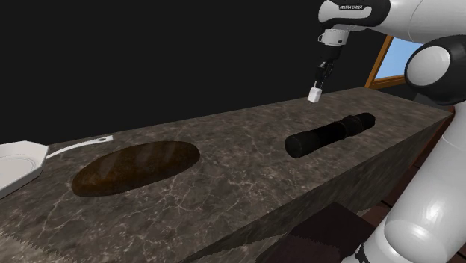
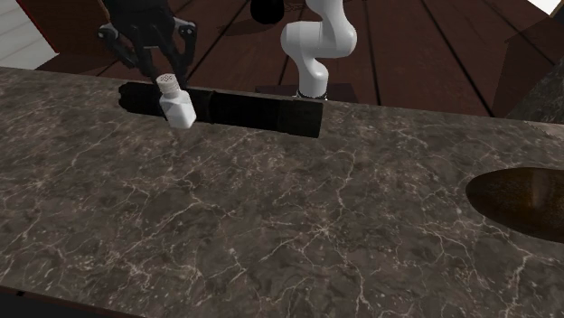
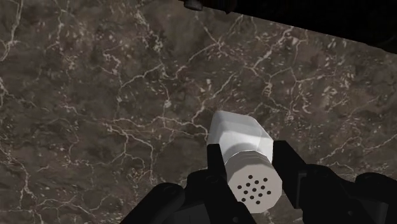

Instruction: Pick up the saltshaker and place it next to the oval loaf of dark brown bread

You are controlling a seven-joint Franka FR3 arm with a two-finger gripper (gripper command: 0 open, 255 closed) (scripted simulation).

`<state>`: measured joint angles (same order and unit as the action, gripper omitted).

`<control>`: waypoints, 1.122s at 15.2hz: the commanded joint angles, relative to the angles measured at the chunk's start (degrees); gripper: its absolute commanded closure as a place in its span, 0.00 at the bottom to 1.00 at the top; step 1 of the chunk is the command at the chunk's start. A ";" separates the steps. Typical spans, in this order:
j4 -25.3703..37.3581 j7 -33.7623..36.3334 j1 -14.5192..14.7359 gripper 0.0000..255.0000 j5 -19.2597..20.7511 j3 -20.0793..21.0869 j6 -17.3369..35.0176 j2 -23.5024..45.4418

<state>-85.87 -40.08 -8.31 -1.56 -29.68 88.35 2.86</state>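
White saltshaker (image 3: 245, 156) is seen closest in the wrist view, its perforated cap w/ dark holes facing the camera and its body pointing away toward the marbled counter (image 3: 95, 95). It is clamped btwn the 2 black fingers (image 3: 215, 167) of the claw (image 3: 249, 162), which are pressed against its cap end on opposite sides.

In the shoulder view the saltshaker (image 1: 315, 95) is held at the tip of the claw (image 1: 321, 81), apparently raised off the counter (image 1: 246, 187) near its far edge, just beyond a black cylindrical object (image 1: 332, 133) that is laid on its side. The oval dark brown bread (image 1: 138, 168) is laid flat on the counter, well apart from the saltshaker, toward that view's left, w/ a white pan (image 1: 16, 166) beside it at the edge.

In the 2nd ext. view the saltshaker (image 2: 178, 106) is seen tilted, cap uppermost, under the claw (image 2: 164, 68) and in front of the black cylindrical object (image 2: 253, 110). The bread (image 2: 529, 203) is cut off at that view's right edge.
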 commanded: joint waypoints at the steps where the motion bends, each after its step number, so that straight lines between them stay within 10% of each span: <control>1: 2.36 -0.22 -0.18 1.00 -0.36 -0.12 -1.75 0.73; 6: 7.67 -0.75 -0.70 1.00 -1.23 -0.42 -5.63 2.39; 17: -9.70 17.56 8.02 1.00 5.17 9.58 -3.06 -13.81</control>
<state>-94.36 -24.33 -0.91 3.26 -21.17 85.41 -9.59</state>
